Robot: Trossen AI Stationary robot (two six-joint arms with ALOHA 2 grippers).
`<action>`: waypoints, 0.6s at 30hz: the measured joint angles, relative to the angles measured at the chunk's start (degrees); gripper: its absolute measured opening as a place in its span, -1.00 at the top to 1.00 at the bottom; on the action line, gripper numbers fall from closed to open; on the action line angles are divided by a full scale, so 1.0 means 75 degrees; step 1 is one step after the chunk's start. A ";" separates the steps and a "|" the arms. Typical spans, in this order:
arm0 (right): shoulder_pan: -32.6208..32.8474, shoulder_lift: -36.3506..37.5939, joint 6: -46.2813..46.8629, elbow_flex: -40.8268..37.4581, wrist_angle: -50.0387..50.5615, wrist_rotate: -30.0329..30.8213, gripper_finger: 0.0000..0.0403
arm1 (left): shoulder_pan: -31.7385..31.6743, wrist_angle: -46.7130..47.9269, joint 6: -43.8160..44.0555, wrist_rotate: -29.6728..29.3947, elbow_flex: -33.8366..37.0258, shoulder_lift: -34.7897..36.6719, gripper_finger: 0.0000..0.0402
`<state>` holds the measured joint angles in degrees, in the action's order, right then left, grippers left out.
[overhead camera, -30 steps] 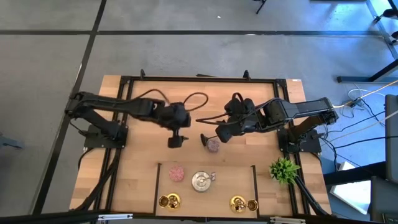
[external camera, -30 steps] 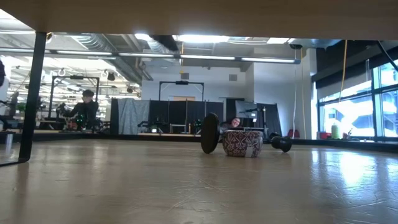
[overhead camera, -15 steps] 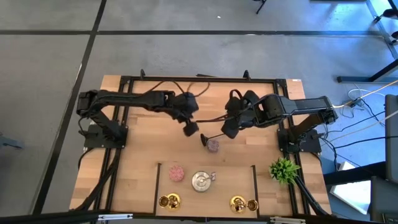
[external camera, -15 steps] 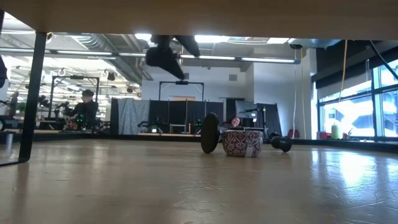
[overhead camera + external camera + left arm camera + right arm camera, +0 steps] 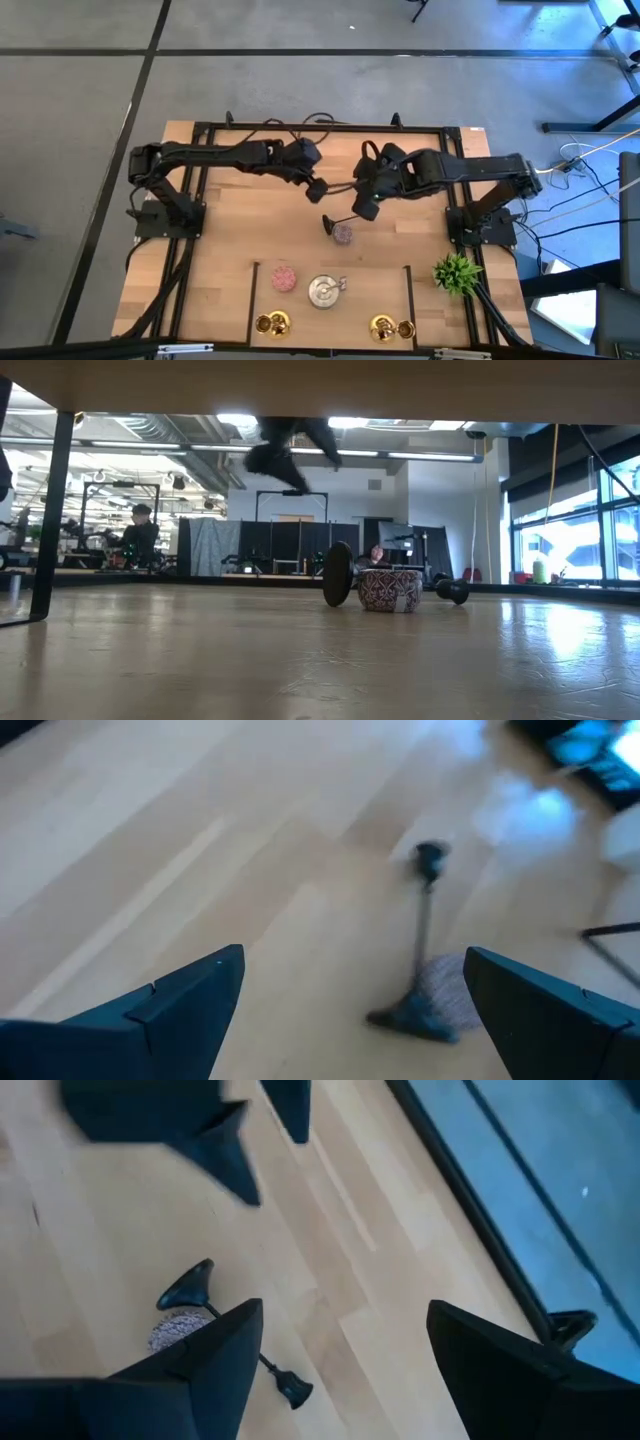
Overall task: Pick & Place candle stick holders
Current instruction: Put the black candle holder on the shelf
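Left gripper (image 5: 318, 188) has moved from table (image 5: 220, 260) centre toward the back, now above and behind the black holder (image 5: 342, 219); fingers spread, empty. Right gripper (image 5: 364, 207) shifted slightly back, fingers spread, empty, just right of the black holder. Black holder lies tipped on its side, unmoved, pink holder (image 5: 343, 234) touching it. Nearer the front edge: 2nd pink holder (image 5: 285, 277), silver holder (image 5: 324, 291), gold holders (image 5: 272, 323), unchanged.

No readable text, label or sign anywhere.
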<state>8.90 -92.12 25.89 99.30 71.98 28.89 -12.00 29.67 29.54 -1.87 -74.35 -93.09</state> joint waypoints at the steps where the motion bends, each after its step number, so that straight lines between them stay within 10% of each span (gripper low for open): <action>1: -0.0082 0.0000 -0.0001 -0.0041 -0.0023 -0.0076 -0.42 | 0.0100 -0.0299 -0.0118 0.0010 -0.0004 -0.0059 -0.87; 18: -0.0808 0.0019 -0.0373 -0.0058 -0.0574 -0.0170 -0.42 | 0.0873 -0.1046 -0.0841 0.0290 -0.0009 -0.2128 -0.87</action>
<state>2.84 -91.97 23.09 98.87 67.67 27.62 -5.45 21.83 23.24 0.31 -74.41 -109.05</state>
